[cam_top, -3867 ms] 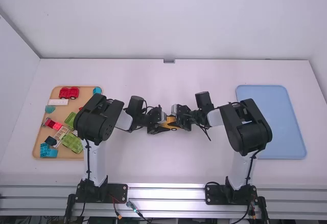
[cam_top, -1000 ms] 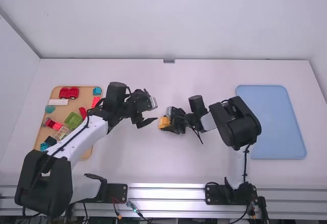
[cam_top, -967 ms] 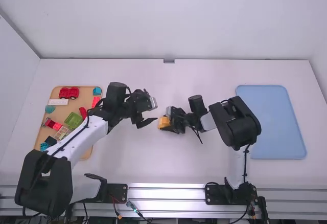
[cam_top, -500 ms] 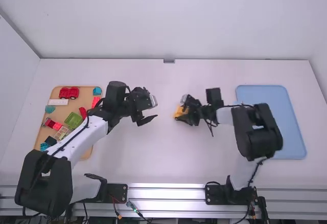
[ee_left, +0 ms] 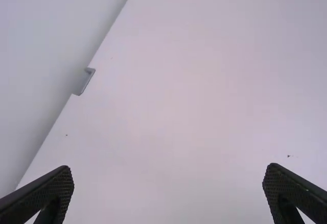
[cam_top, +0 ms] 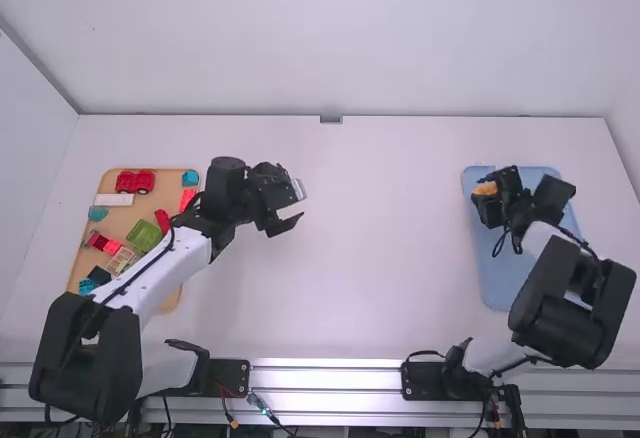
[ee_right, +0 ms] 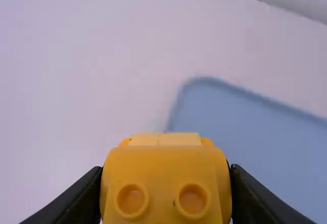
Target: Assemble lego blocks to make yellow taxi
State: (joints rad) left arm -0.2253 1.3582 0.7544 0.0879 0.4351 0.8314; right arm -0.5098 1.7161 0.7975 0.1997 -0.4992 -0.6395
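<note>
In the high view my right gripper (cam_top: 487,196) is over the back left part of the blue tray (cam_top: 508,276), holding the yellow taxi (cam_top: 485,188). In the right wrist view the yellow taxi (ee_right: 166,165) sits between the two fingers of my right gripper (ee_right: 166,191), which press on its sides; its near end shows two round marks. My left gripper (cam_top: 289,214) hangs left of the table's middle, fingers apart. The left wrist view shows my left gripper (ee_left: 168,183) wide open with only white table between its fingers.
A tan tray (cam_top: 118,220) at the far left holds several loose blocks, among them a red car (cam_top: 135,182), a white brick (cam_top: 114,199) and a green block (cam_top: 143,236). The left forearm crosses that tray's right edge. A wall stands behind the table.
The left gripper backed off leftward from the taxi and has since stayed nearly still. My right arm has swung from the middle to the right, carrying the taxi over the blue tray.
</note>
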